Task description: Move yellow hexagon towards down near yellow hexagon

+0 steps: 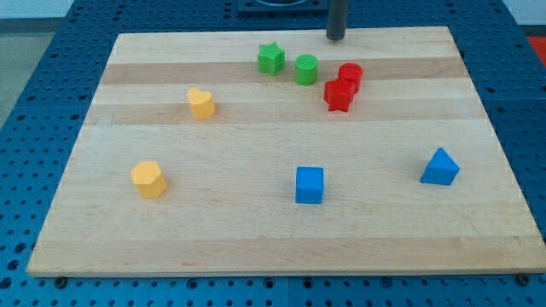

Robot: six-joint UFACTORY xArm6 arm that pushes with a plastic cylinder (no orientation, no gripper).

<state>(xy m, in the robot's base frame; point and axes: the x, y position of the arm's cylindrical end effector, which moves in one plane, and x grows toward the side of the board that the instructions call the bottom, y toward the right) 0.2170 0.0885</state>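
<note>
A yellow hexagon block (149, 179) sits at the view's lower left on the wooden board (281, 239). A yellow heart-shaped block (201, 103) lies above and to its right, in the upper left part. My tip (336, 38) stands at the board's top edge, right of centre, far from both yellow blocks. It is just above and right of the green cylinder (306, 69) and above the red cylinder (350, 75), touching nothing.
A green star (271, 59) lies left of the green cylinder. A red star (339, 95) touches the red cylinder from below. A blue cube (310, 185) sits at lower centre and a blue triangular block (439, 167) at the right.
</note>
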